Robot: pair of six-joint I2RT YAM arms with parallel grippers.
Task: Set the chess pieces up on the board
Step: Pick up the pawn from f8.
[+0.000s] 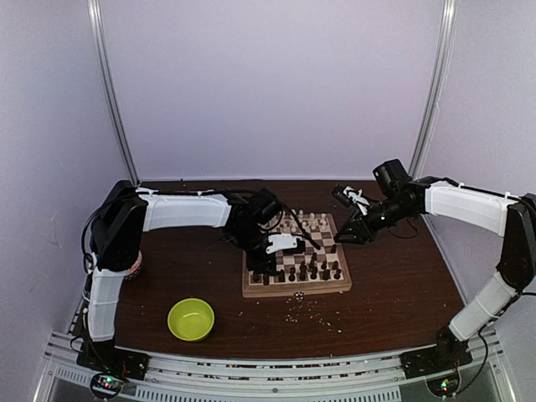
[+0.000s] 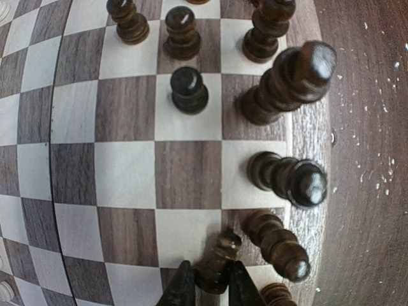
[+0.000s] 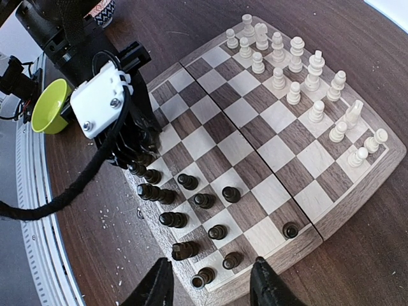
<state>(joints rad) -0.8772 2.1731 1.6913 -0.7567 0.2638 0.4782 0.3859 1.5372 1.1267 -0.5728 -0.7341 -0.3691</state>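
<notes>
The board (image 1: 295, 291) lies mid-table. Cream chess pieces (image 3: 293, 92) stand in two rows along its far side, and dark chess pieces (image 3: 204, 201) stand along its near side. My left gripper (image 2: 212, 280) is low over the near left corner of the board (image 2: 188, 175). Its two fingers press both sides of a dark piece (image 2: 220, 258) that stands beside the edge row. My right gripper (image 3: 210, 280) hangs open above the board's near right corner with nothing between its fingers. From above, that gripper (image 1: 347, 236) sits just off the board's right side.
A lime-green bowl (image 1: 191, 319) sits near the front left. Pale crumbs (image 1: 314, 314) are scattered on the brown table in front of the board. A patterned cup (image 1: 134, 266) stands by the left arm. The left arm's cable (image 3: 76, 185) trails over the table.
</notes>
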